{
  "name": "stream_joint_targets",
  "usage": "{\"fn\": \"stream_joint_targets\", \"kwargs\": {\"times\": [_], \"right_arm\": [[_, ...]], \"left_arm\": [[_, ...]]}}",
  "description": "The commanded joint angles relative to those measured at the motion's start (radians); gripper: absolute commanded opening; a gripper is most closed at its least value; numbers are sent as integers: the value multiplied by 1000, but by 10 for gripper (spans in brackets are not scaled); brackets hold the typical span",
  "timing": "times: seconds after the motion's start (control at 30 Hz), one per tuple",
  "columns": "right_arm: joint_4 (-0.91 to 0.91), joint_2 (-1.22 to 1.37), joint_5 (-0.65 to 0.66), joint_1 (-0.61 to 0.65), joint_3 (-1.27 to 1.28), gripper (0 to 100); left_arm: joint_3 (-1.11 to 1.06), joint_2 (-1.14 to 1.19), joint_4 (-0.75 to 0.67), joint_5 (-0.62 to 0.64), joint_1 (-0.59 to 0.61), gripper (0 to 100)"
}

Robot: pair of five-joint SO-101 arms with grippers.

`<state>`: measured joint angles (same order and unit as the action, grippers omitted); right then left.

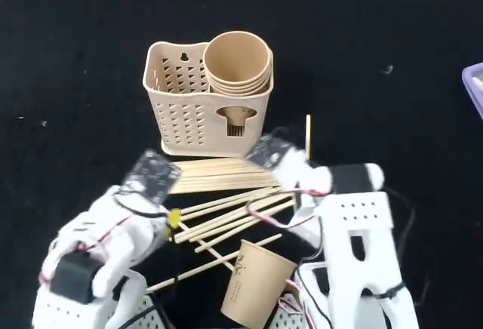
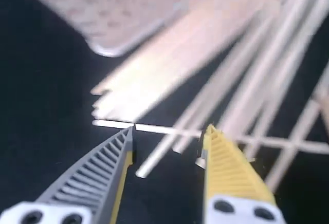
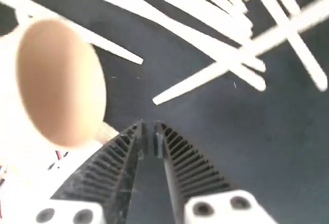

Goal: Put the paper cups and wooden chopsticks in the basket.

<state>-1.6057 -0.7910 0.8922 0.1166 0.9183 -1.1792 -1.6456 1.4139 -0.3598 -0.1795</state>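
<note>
Lying before the basket (image 1: 189, 114), the wooden chopsticks (image 1: 219, 176) are seen with none inside the parted left gripper (image 2: 167, 131).

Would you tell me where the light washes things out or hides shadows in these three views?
High view: even light, basket and chopsticks clearly lit, the black table swallowing any shadows. Left wrist view: the chopsticks glare pale against the dark table. Right wrist view: the chopsticks are blown out to flat white, as is the cup's outer wall, while its inside stays brown.

high view looks down; wrist views close over shared chopsticks (image 1: 215, 176).
</note>
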Motion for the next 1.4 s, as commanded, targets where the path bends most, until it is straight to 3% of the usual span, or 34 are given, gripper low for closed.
{"fn": "stream_joint_targets", "kwargs": {"times": [0.0,0.13,0.37,0.67,0.9,1.2,1.37], "right_arm": [[-64,-25,101,123,-24,47],[-137,-25,155,210,-84,47],[-153,-25,167,445,-97,48],[-54,-24,43,525,-88,47],[104,-24,-21,542,53,47],[-46,-25,-89,738,-94,47],[-133,-25,-181,953,-194,47]], "left_arm": [[15,-32,-26,-5,177,223],[4,34,-86,89,254,223],[7,163,-183,278,266,223],[5,176,-218,325,461,223],[5,176,-218,365,490,223],[5,176,-218,365,493,223],[5,176,-218,365,495,223]]}}
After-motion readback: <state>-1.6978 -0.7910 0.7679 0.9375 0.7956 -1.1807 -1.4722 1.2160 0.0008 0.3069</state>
